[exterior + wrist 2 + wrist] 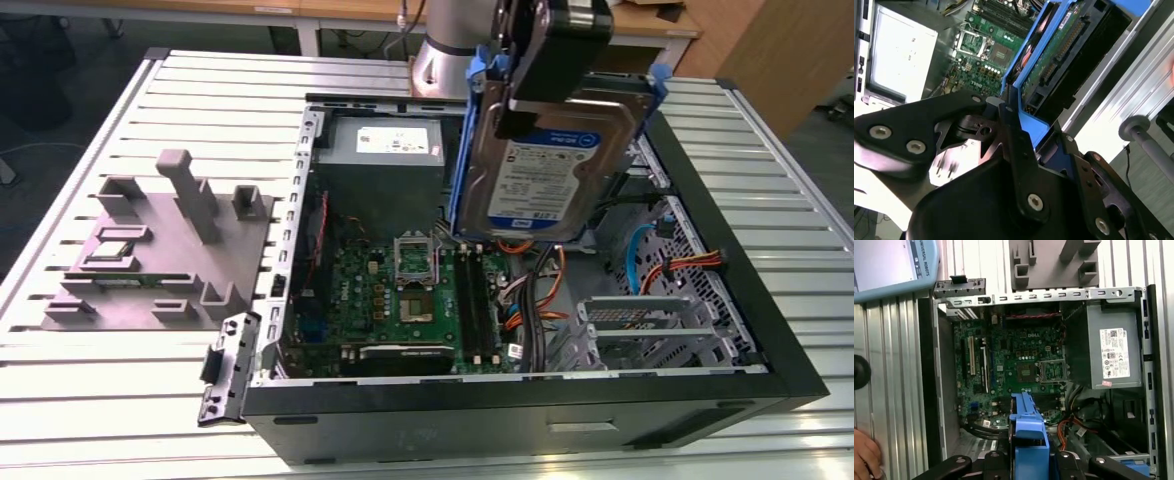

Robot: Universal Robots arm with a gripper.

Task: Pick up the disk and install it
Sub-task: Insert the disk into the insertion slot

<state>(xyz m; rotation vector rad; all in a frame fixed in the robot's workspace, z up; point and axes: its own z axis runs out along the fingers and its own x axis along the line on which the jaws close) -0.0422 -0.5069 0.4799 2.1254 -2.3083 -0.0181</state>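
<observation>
A: Setting?
B: Slatted table (107, 420). Open case (534, 412) lying on it, straight below the gripper (550, 90). Motherboard (400, 300) on the case floor, also beneath the tool.
A: Disk?
B: Disk (541, 185) hangs on edge from the gripper, above the case, label side facing the exterior view.
A: Grip?
B: Fingers (1016, 145) closed tight on the blue carrier (1029, 440) at the disk's upper end. Hand (866, 457) on the table, beyond the case, well off the tool.

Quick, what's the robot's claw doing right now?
Gripper: shut on the flat silver-grey disk in its blue plastic carrier, above the open black computer case.
</observation>
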